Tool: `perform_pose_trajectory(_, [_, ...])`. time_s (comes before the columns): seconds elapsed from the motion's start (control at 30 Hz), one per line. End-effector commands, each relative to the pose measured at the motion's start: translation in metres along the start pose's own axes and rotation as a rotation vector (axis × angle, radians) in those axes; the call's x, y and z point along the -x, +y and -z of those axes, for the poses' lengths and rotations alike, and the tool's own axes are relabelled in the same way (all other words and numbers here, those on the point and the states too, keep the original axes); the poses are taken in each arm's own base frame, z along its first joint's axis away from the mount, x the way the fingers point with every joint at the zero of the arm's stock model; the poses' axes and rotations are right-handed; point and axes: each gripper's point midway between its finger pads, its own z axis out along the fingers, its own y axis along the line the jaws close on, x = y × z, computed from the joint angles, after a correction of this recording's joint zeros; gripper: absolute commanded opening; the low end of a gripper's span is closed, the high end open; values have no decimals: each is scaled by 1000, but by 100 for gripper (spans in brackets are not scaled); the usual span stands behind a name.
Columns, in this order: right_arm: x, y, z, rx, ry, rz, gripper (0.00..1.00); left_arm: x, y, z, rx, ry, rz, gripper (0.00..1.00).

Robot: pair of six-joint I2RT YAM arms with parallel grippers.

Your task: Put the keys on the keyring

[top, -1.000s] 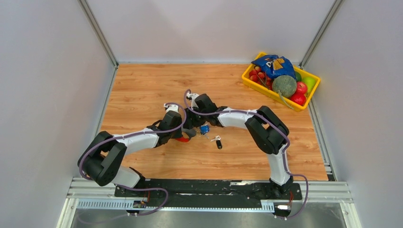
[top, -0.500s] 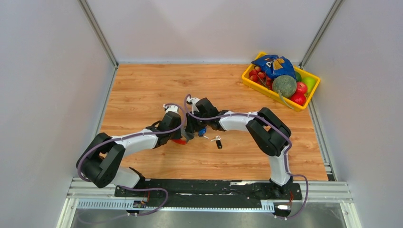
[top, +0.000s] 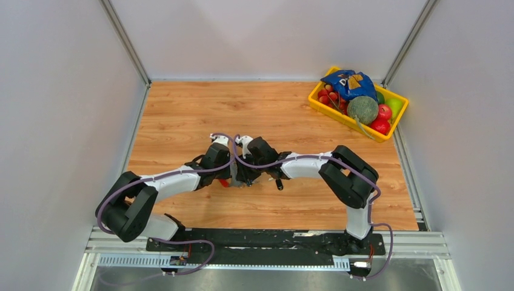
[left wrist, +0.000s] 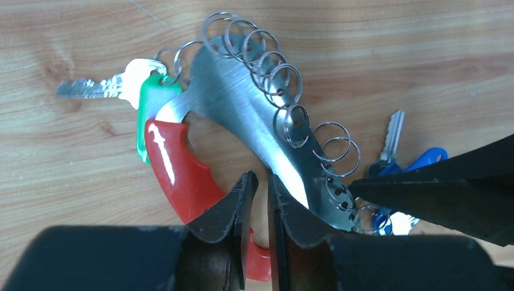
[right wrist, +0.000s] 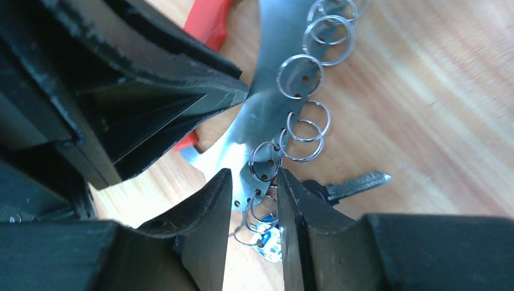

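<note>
The keyring [left wrist: 242, 109] is a curved silver plate carrying several split rings, with a red grip [left wrist: 176, 176] and a green-capped key [left wrist: 151, 100]. My left gripper [left wrist: 259, 182] is shut to a thin slit, its tips over the join of red grip and plate; the end of the red grip shows between them. My right gripper [right wrist: 254, 182] is narrowly open, straddling the plate's holed end [right wrist: 257, 163]. The blue key [right wrist: 270, 242] hangs among rings between its fingers and also shows in the left wrist view [left wrist: 427, 159]. The black key [right wrist: 345, 188] lies just right of my right fingers, on the table [top: 279, 183].
A yellow bin [top: 316, 102] of fruit and a blue bag stands at the far right corner. Both grippers meet at the table's middle [top: 239, 174], wrists close together. White walls close in left, right and back.
My right gripper has moved toward my base and closer to my left gripper, over the plate's end. The blue key, seen before from above, is now hidden under the grippers. The black key has not moved.
</note>
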Motion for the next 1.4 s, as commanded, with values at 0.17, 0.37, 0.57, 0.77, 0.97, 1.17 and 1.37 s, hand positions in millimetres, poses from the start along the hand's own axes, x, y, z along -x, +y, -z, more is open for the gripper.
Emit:
perform_pose_trajectory(0.17, [-17, 37, 39, 41, -33, 64, 37, -23, -27, 10, -206, 79, -95, 21])
perform_pose_trajectory(0.37, [12, 36, 75, -34, -149, 102, 39, -22, -45, 15, -298, 69, -145, 21])
perform_pose_trajectory(0.57, [37, 9, 91, -216, -202, 181, 39, -22, -52, 19, -330, 62, -179, 20])
perform_pose_trajectory(0.77, [40, -18, 81, -313, -180, 186, 38, -22, -53, 19, -330, 62, -185, 18])
perform_pose_trajectory(0.97, [35, -31, 69, -331, -153, 110, 35, -22, -53, 17, -326, 65, -192, 16])
perform_pose_trajectory(1.17, [27, -27, 54, -251, -116, -52, 35, -23, -54, 17, -326, 69, -197, 16])
perform_pose_trajectory(1.37, [21, -14, 51, -192, -102, -173, 40, -24, -53, 16, -319, 74, -195, 16])
